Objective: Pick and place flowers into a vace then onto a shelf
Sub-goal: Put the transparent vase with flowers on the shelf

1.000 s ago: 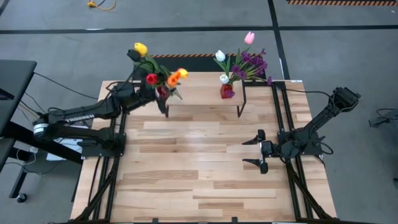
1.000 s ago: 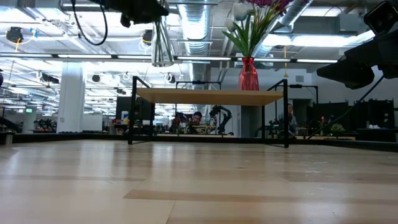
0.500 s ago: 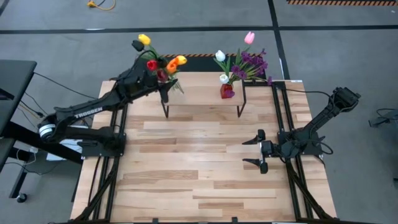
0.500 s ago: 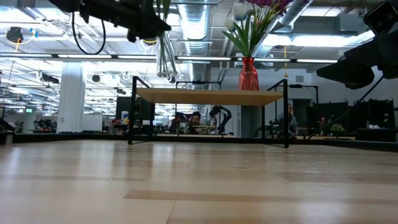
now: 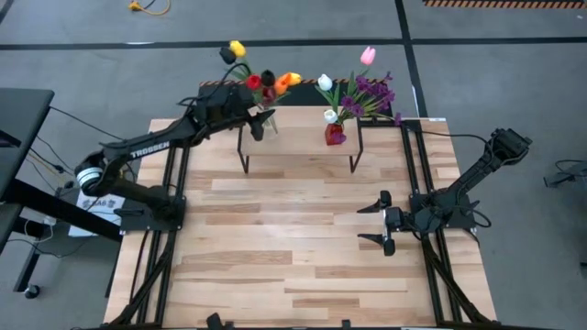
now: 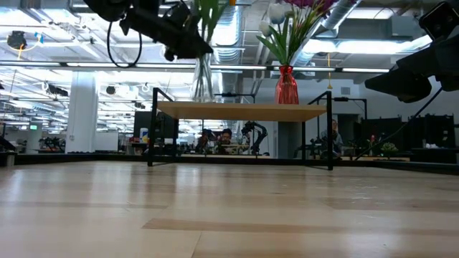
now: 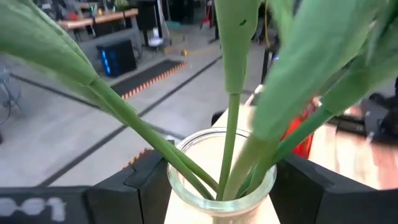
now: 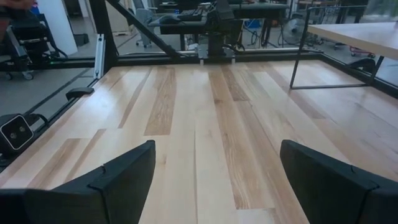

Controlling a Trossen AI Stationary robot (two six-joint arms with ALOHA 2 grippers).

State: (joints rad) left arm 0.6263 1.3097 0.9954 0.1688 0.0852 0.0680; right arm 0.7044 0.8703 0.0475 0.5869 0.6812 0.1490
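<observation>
Vase now over shelf (left end).

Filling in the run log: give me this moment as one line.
left hand: shut on clear vase of tulips, above shelf left end | red vase: on shelf | right hand: open, waiting

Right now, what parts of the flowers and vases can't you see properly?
- Clear vase: low view leaves unclear whether its base touches the shelf.
- Its flower heads: cut off in the left wrist view; only stems show.
- Red vase: mouth hidden by blooms in the high view.
</observation>
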